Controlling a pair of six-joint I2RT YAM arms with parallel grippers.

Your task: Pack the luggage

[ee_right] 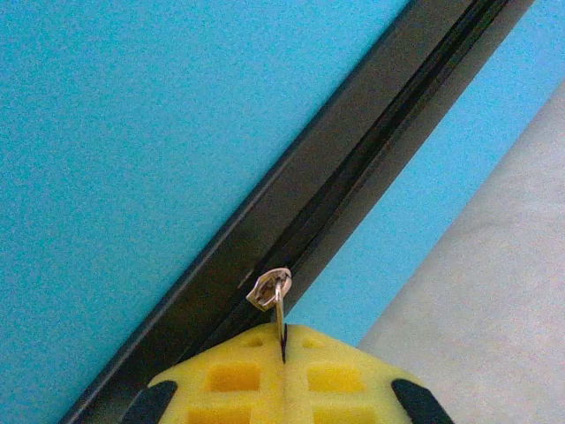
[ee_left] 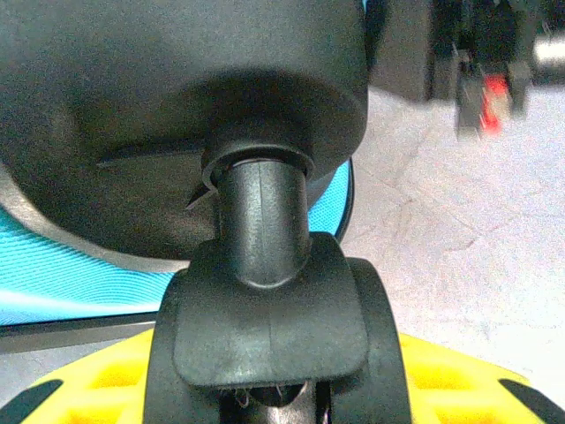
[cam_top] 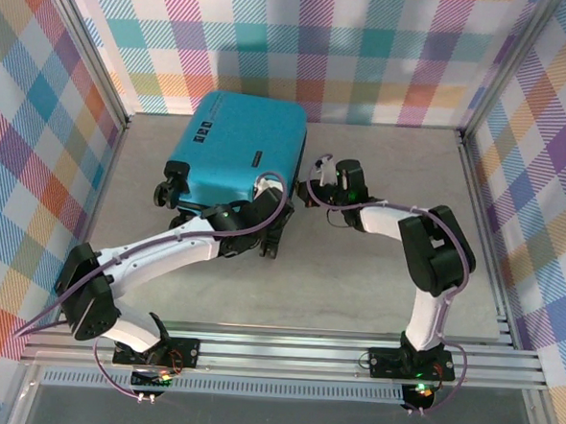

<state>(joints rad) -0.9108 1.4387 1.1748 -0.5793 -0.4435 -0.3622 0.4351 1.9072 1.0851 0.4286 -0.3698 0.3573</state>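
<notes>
right fingers point(ee_right: 256, 367) pinched shut on zipper pull point(ee_right: 272, 290) | left fingers point(ee_left: 446, 371) clamp wheel point(ee_left: 269, 340) of luggage point(cam_top: 239, 147)

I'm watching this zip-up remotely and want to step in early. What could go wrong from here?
1. The right gripper pinches only the thin tip of the zipper pull, so the pull may slip out once it is dragged along the track.
2. The left gripper holds the luggage by just one caster wheel, so the case could twist or slide.
</notes>
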